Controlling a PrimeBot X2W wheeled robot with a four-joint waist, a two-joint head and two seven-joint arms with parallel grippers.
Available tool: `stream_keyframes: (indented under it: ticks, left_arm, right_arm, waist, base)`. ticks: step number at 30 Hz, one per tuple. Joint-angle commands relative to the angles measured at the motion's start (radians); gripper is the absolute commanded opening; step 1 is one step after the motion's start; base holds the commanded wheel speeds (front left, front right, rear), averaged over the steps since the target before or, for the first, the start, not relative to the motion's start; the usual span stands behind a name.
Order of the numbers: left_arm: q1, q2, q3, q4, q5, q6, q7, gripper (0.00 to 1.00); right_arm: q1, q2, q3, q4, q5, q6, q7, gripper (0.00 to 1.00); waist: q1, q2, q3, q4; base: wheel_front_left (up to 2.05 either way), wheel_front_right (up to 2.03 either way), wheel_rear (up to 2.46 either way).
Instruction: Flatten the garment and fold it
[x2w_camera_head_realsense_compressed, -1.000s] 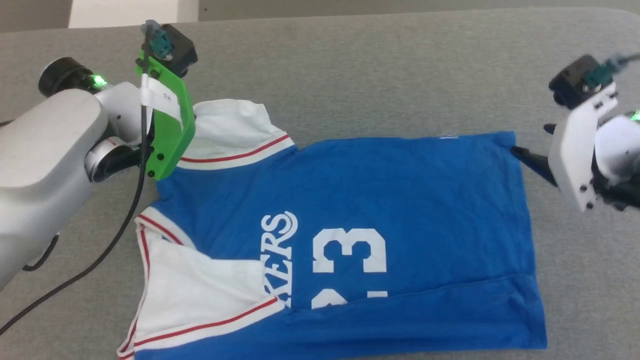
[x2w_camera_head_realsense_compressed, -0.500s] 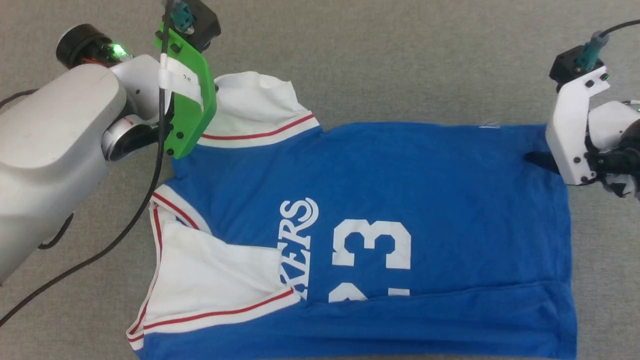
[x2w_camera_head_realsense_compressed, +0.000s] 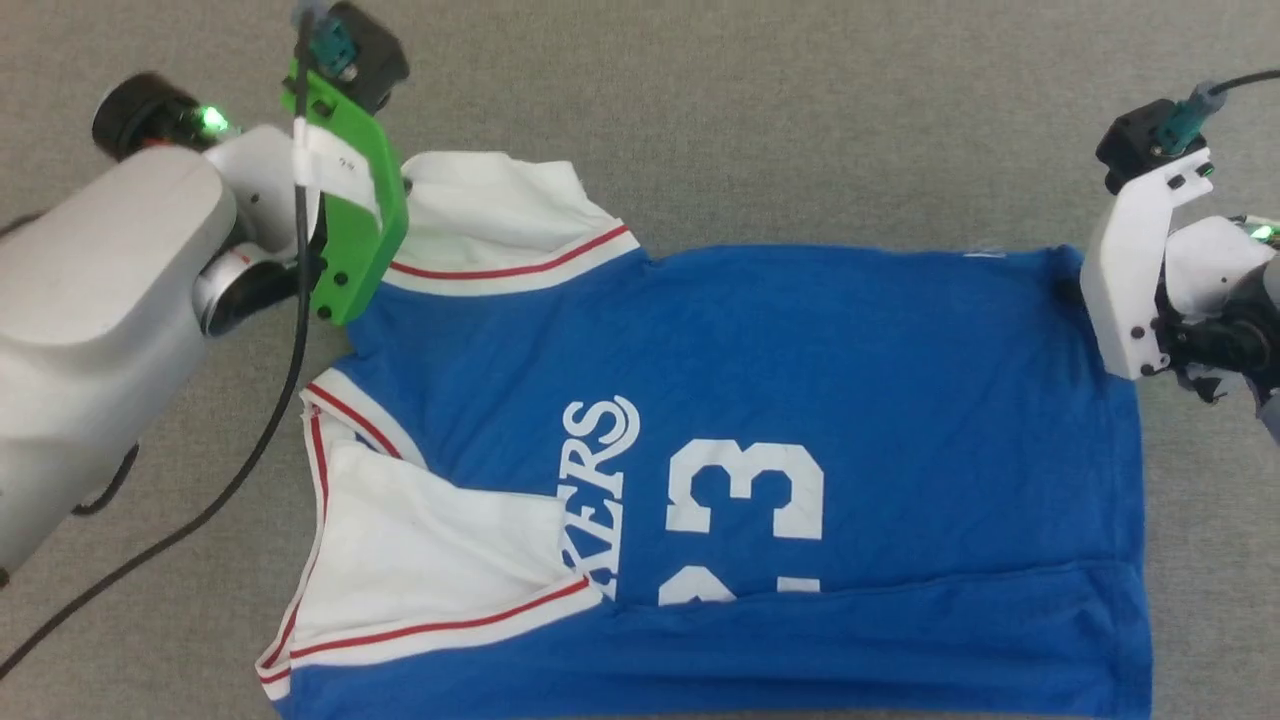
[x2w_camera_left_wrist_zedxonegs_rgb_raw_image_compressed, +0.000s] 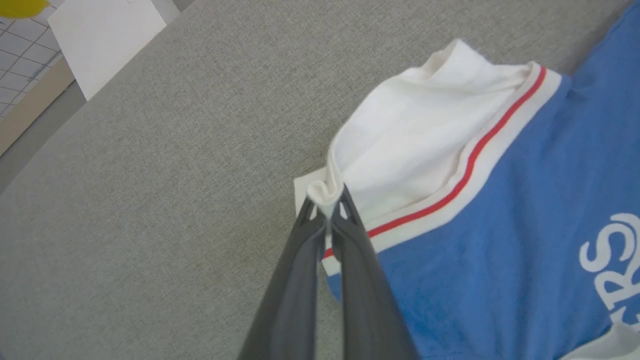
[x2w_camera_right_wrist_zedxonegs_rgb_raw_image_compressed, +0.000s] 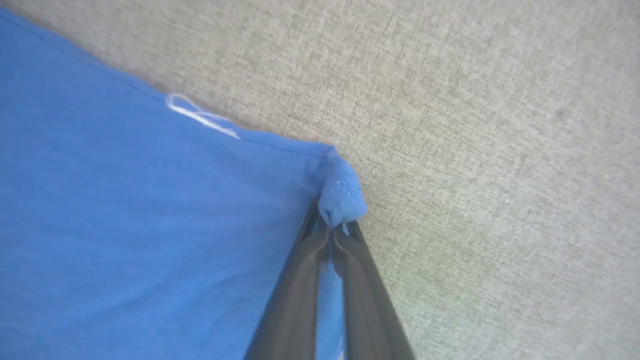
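The garment, a royal-blue jersey with white sleeves, red striped trim and a white 23, lies spread on the grey table, its near long edge folded over. In the left wrist view my left gripper is shut on the rolled edge of the far white sleeve. In the right wrist view my right gripper is shut on the bunched far corner of the blue hem. In the head view the green left wrist bracket and white right wrist bracket hide both sets of fingers at those two spots.
The grey cloth-covered table extends beyond the garment on the far side. A black cable hangs from the left arm across the table's left part. In the left wrist view a white board and tiled floor lie past the table's edge.
The right gripper has closed on the hem corner, which now bunches at its tips. The left gripper keeps its hold on the sleeve. The head camera shifted early in the second.
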Motion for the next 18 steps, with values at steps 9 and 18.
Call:
stream_keyframes:
  ticks: [9, 18]
  left_arm:
    - [0.147, 0.019, -0.002, 0.032, -0.052, -0.001, -0.148, 0.0]
    - [0.277, 0.115, -0.002, -0.083, -0.043, 0.015, -0.258, 0.0]
  right_arm:
    - [0.086, -0.041, 0.122, -0.049, 0.055, -0.001, -0.186, 0.0]
    - [0.187, -0.143, 0.172, -0.144, 0.092, -0.001, -0.382, 0.0]
  waist:
    - [0.0, 0.0, -0.188, -0.036]
    - [0.0, 0.0, -0.312, -0.024]
  base:
    - [0.0, 0.0, 0.0]
    - [0.0, 0.0, 0.0]
